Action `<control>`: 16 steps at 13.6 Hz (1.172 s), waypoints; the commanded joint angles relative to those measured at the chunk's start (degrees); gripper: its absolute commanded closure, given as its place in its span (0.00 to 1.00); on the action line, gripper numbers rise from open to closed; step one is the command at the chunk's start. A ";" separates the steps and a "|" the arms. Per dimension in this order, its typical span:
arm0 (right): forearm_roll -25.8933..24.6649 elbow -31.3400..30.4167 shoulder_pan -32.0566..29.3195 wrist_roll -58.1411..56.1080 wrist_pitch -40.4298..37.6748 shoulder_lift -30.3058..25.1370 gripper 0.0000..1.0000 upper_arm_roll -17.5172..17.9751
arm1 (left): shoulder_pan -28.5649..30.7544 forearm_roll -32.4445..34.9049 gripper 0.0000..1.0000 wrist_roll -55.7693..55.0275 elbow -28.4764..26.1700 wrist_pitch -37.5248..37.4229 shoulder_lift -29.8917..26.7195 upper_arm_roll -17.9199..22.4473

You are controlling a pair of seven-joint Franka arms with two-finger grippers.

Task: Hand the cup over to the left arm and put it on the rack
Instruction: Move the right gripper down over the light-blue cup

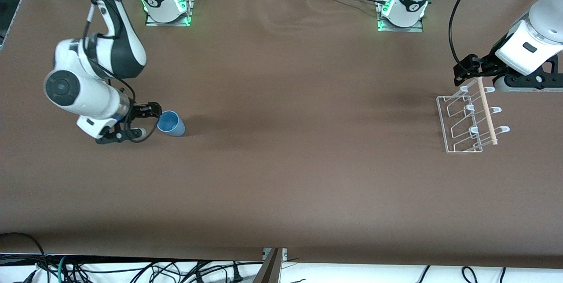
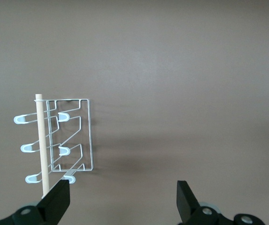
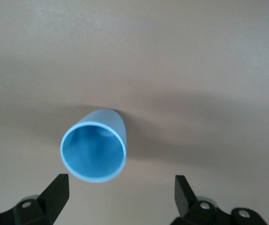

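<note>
From the front view, the cup [image 1: 171, 123] stands on the tabletop [image 1: 281, 164] toward the right arm's end, mouth up. The right gripper [image 1: 148, 121] is moving well above the table near the cup, fingers spread and not touching it. At the left arm's end, the rack [image 1: 469, 118] rests near the table's edge with its wooden dowel [image 1: 487, 109] lying across the pegs, and the left gripper [image 1: 469, 71] hovers over the rack's end nearest the robots' bases. In the left wrist view, the left gripper [image 2: 123, 199] is released and empty, the rack [image 2: 71, 140] below it. In the right wrist view, the right gripper [image 3: 121, 192] is spread wide with the cup [image 3: 94, 149] ahead of its fingertips, ungrasped.
</note>
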 commanded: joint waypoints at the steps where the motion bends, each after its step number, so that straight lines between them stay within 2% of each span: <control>1: -0.32 -0.22 0.59 0.77 2.96 2.11 0.01 0.15 | 0.18 -1.38 0.00 -0.52 0.74 -1.01 -0.13 -0.19; 10: -0.84 -0.22 1.29 0.07 6.83 7.47 0.02 0.06 | 0.00 -1.38 0.00 -0.43 0.74 -1.01 -0.13 -0.28; 11: -0.84 -0.13 1.38 -0.02 7.01 7.82 0.07 0.06 | 0.00 -1.38 0.00 -0.52 0.74 -1.01 -0.13 -0.28; 12: -0.84 -0.13 1.55 -0.02 7.01 8.09 0.20 0.06 | 0.00 -1.38 0.00 -0.52 0.74 -1.01 -0.13 -0.28; 13: -0.84 -0.13 1.47 -0.02 7.01 8.35 0.28 0.06 | 0.09 -1.38 0.00 -0.43 0.74 -1.01 -0.13 -0.28; 14: -0.84 -0.13 1.47 -0.02 7.01 8.36 0.46 0.06 | 0.18 -1.64 0.00 -0.52 0.74 -1.01 -0.13 -0.28; 15: -0.84 -0.04 1.47 -0.19 7.01 8.44 0.68 0.06 | 0.18 -1.64 0.00 -0.43 0.74 -1.01 -0.13 -0.28; 16: -0.84 0.04 1.47 -0.19 7.45 8.70 0.83 0.06 | 0.18 -1.64 0.00 -0.43 0.74 -1.01 -0.13 -0.28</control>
